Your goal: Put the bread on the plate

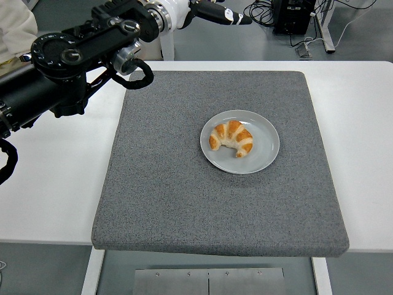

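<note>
A golden croissant (pixel 231 137) lies on the grey round plate (pixel 263 151), a little left of its centre. The plate sits on the grey mat (pixel 184 196). My left hand (pixel 216 11) is raised high near the picture's top edge, well above and behind the plate, holding nothing. Only part of the white and black hand shows, with its fingers stretched out. Its black arm (pixel 67 61) crosses the upper left. The right arm is out of view.
The mat covers the middle of the white table (pixel 49 184). A person's cream sleeve (pixel 15 24) shows at the top left corner behind my arm. Cables and a black box (pixel 293 15) lie on the floor beyond the table.
</note>
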